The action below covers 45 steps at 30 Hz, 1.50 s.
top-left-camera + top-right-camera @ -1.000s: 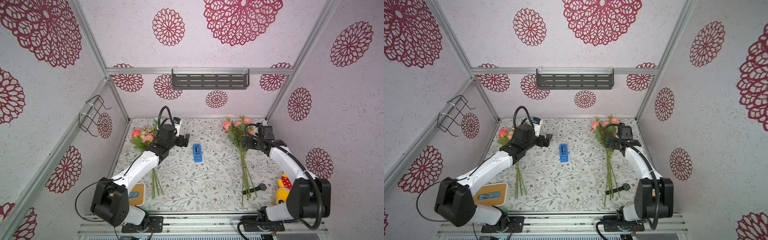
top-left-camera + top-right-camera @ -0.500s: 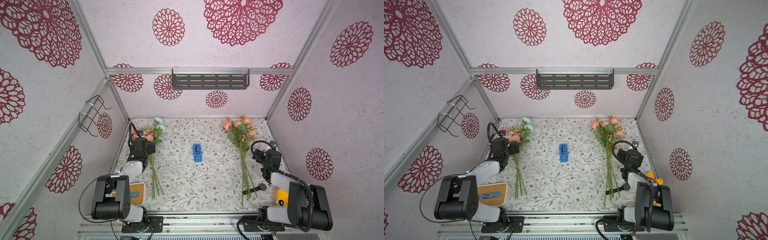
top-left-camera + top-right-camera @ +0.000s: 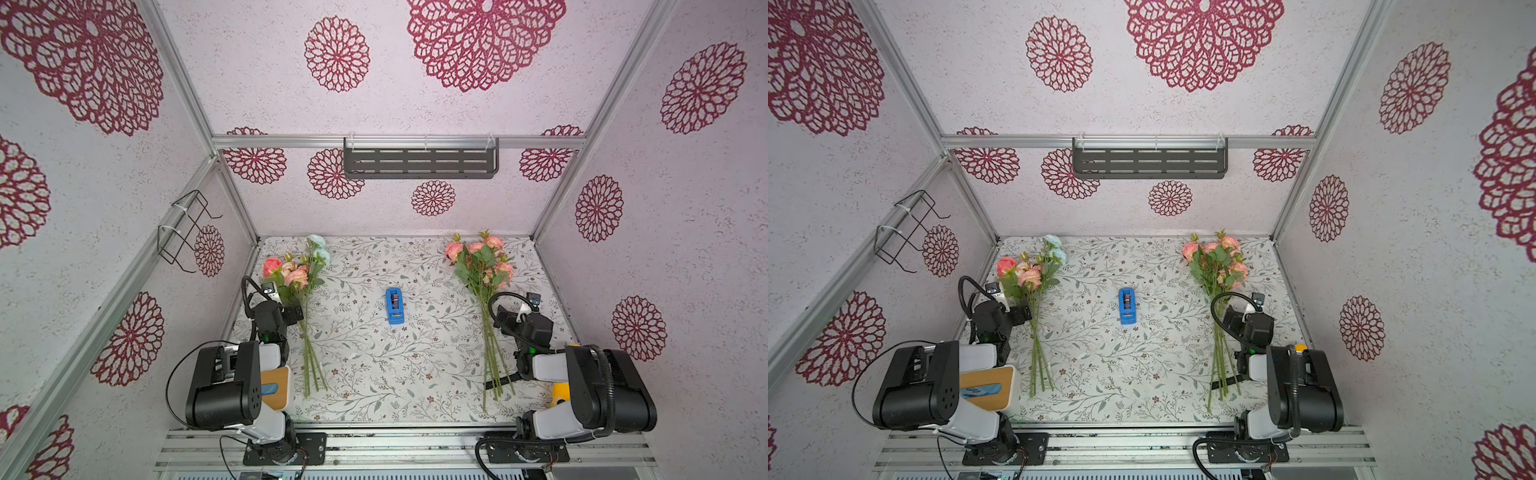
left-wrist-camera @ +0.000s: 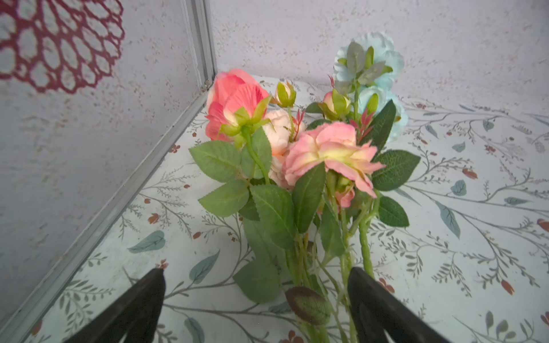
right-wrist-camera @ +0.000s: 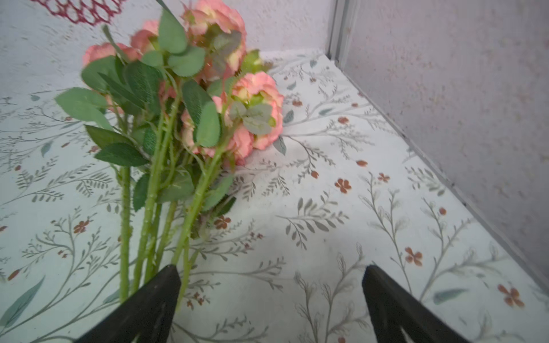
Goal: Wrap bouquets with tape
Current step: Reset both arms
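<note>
Left wrist view: your left gripper (image 4: 255, 271) is spread wide, grasping nothing, with stems of the blue-bloom bouquet (image 4: 297, 166) showing between its fingers. Your right gripper (image 5: 270, 268) is likewise released, the pink bouquet (image 5: 190, 118) beside one finger. The tape dispenser (image 3: 394, 306) lies between both bouquets.

Yellow object (image 3: 560, 392) — mostly hidden behind the right arm (image 3: 598, 386); left bouquet (image 4: 300, 178) stems cut off at the wrist view's edge.

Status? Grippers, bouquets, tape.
Left gripper, right gripper open, empty. Left bouquet, right bouquet flat, unwrapped. Tape mid-table, untouched. Watch at right stems.
</note>
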Each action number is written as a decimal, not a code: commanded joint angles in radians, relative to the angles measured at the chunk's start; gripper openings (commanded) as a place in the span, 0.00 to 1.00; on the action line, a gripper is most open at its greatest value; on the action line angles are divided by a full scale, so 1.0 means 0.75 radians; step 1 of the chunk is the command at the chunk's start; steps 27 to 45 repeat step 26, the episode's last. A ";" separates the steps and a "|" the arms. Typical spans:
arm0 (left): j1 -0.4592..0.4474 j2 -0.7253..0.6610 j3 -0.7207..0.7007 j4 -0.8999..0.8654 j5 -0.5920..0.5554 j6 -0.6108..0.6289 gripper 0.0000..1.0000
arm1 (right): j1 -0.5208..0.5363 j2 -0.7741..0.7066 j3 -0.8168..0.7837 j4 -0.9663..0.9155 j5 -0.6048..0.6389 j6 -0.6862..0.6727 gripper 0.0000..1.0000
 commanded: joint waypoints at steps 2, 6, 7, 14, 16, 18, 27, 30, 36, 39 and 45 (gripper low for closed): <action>0.006 0.002 0.003 0.131 0.127 0.001 0.98 | 0.080 0.045 -0.062 0.337 0.048 -0.098 0.99; 0.009 0.005 0.000 0.141 0.134 -0.006 0.98 | 0.068 0.032 -0.005 0.195 0.115 -0.069 0.99; 0.011 0.003 -0.004 0.144 0.134 -0.008 0.98 | 0.076 0.044 -0.011 0.235 0.136 -0.071 0.99; 0.009 0.003 -0.003 0.147 0.130 -0.011 0.98 | 0.092 0.040 -0.019 0.244 0.209 -0.066 0.99; -0.008 -0.001 -0.004 0.141 0.097 -0.003 0.98 | 0.092 0.039 -0.016 0.237 0.207 -0.066 0.99; -0.010 0.002 -0.005 0.150 0.091 0.004 0.98 | 0.092 0.039 -0.016 0.234 0.206 -0.066 0.99; -0.007 0.002 -0.001 0.146 0.097 0.002 0.98 | 0.079 0.037 -0.017 0.233 0.178 -0.059 0.99; -0.007 0.002 -0.001 0.146 0.097 0.002 0.98 | 0.079 0.037 -0.017 0.233 0.178 -0.059 0.99; -0.007 0.002 -0.001 0.146 0.097 0.002 0.98 | 0.079 0.037 -0.017 0.233 0.178 -0.059 0.99; -0.007 0.002 -0.001 0.146 0.097 0.002 0.98 | 0.079 0.037 -0.017 0.233 0.178 -0.059 0.99; -0.007 0.002 -0.001 0.146 0.097 0.002 0.98 | 0.079 0.037 -0.017 0.233 0.178 -0.059 0.99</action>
